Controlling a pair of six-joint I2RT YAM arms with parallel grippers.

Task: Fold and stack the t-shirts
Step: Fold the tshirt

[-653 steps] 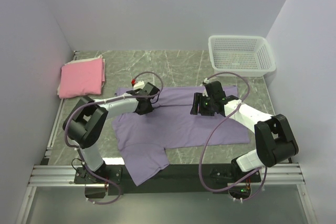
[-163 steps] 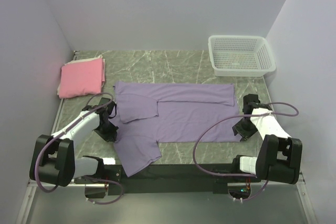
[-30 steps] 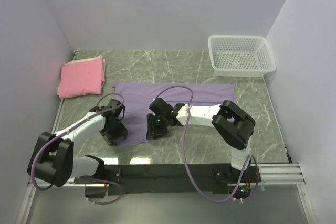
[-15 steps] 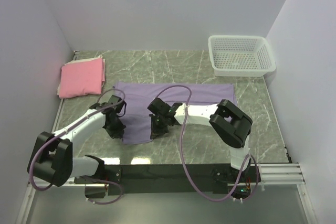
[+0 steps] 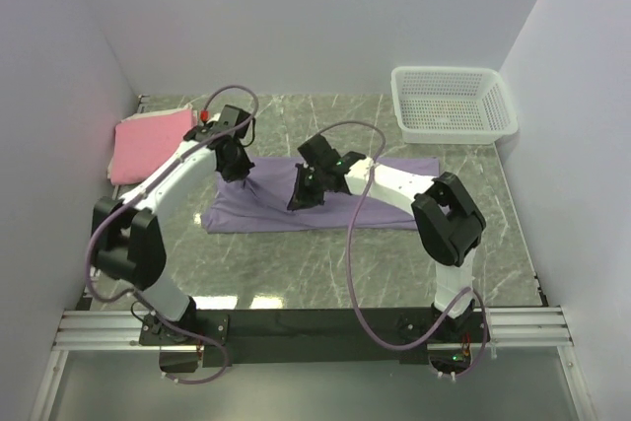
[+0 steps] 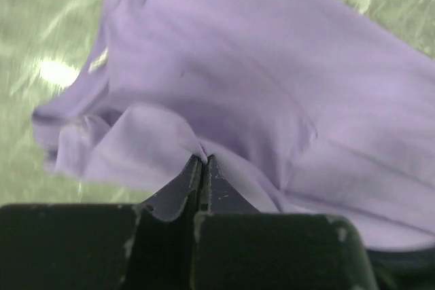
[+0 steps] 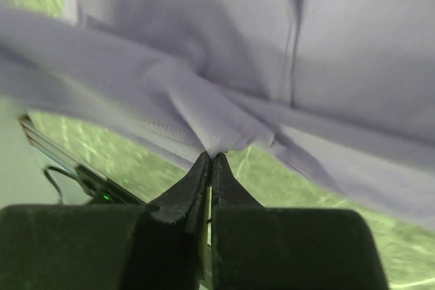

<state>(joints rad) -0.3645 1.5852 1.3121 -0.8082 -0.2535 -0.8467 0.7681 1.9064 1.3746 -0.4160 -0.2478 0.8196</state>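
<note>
In the middle of the worktop (image 5: 375, 263) the purple tee (image 5: 325, 209) lies as a long band running left to right. The left gripper (image 6: 202, 161) is closed on a pinch of the cloth near the band's left end. The right gripper (image 7: 211, 157) is closed on another pinch further right, and the cloth is drawn into folds at each grip. From above, both wrists cover their own fingertips, so the grips show only in the wrist views, which are blurred toward the edges. Sleeves and collar cannot be made out in the bunched cloth. The pink tee (image 5: 148, 140) lies folded at the far left by the wall, its near right corner covered by the left arm. A white basket (image 5: 454, 101) stands in the far right corner, well apart from both tees.
</note>
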